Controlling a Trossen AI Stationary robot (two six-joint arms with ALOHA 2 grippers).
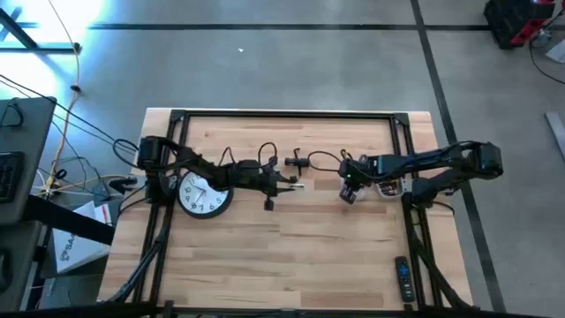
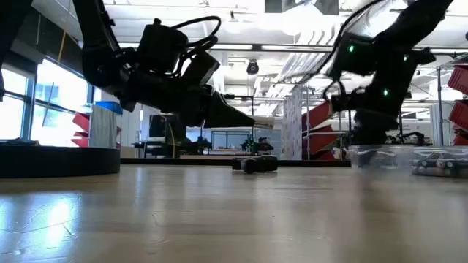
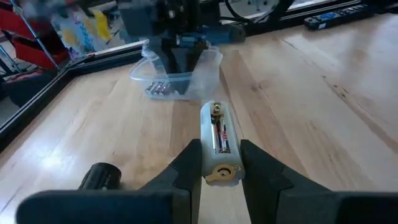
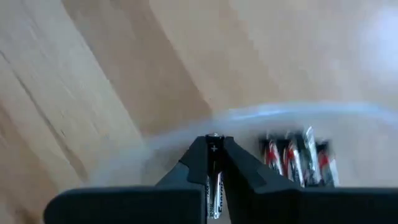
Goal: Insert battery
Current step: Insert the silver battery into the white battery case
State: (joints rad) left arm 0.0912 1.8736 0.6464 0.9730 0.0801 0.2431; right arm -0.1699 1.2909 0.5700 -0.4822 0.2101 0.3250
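While the left claw (image 3: 221, 163) grips a cream battery holder (image 3: 217, 142) above the counter (image 1: 291, 256), with a cell already seated in it, the right claw (image 4: 214, 168) is pinched on a single battery (image 4: 214, 177) just over the clear plastic tray (image 3: 180, 78). More batteries (image 4: 298, 158) lie in that tray. Beside the left arm, well apart from the tray, rests a wall clock (image 1: 205, 196).
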